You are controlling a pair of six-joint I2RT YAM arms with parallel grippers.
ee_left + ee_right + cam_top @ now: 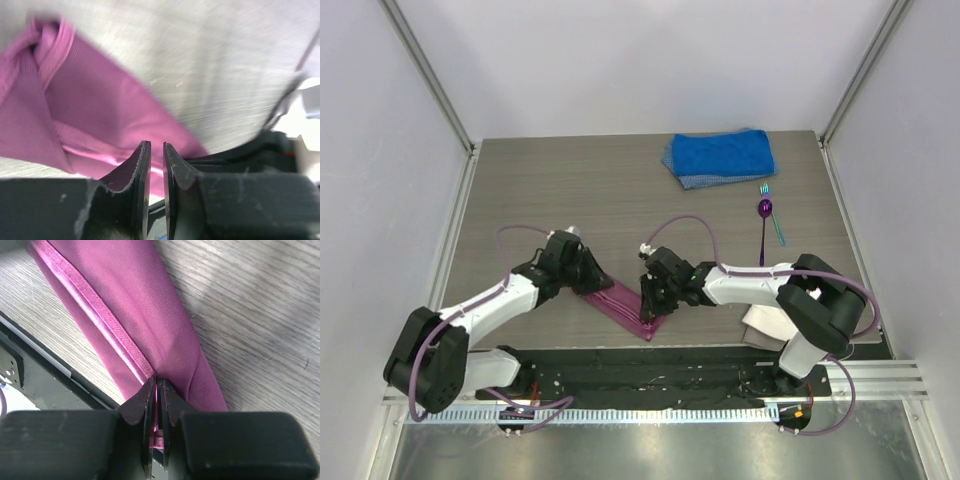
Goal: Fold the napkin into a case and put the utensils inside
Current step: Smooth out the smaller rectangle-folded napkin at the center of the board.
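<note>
Now the thin magenta-purple fabric napkin [623,298] is lying as a narrow folded strip near the front edge of the grey wooden table [570,190]. The right gripper [156,381] is pinching the strip's folded hem. The left gripper [157,146] is standing at the other end with a thin slit between its fingers; I cannot tell if it is holding cloth. The purple-bowled spoon [764,209] and small teal fork [775,228] are lying well apart from it, near the blue towel [720,157].
</note>
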